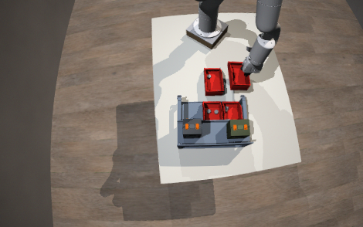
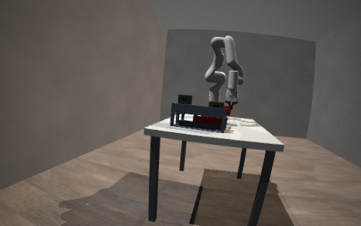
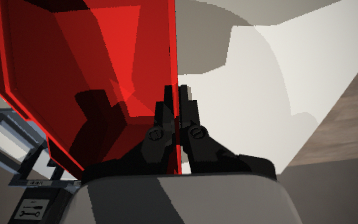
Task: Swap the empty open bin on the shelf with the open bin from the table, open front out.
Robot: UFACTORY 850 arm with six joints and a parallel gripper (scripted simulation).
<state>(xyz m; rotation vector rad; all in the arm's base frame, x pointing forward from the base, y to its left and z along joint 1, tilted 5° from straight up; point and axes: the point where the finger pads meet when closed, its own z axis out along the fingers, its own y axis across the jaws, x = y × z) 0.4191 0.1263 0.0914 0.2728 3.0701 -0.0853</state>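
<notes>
pinching the thin wall of the empty red plastic bin (image 1: 238, 76), tool (image 3: 177, 106) carries it at three o'clock of the parts-filled red bin (image 1: 213, 81), probably to set down on the white surface (image 1: 270, 127).

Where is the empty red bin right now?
In the top view the empty bin is in the air above the table between the arm's base and the shelf, just right of the bin with parts, its thin wall pinched by the tool.

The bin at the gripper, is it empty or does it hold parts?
Empty. The top view shows only bare red floor inside this bin; the wrist view too. The gripper is shut on its wall.
</notes>
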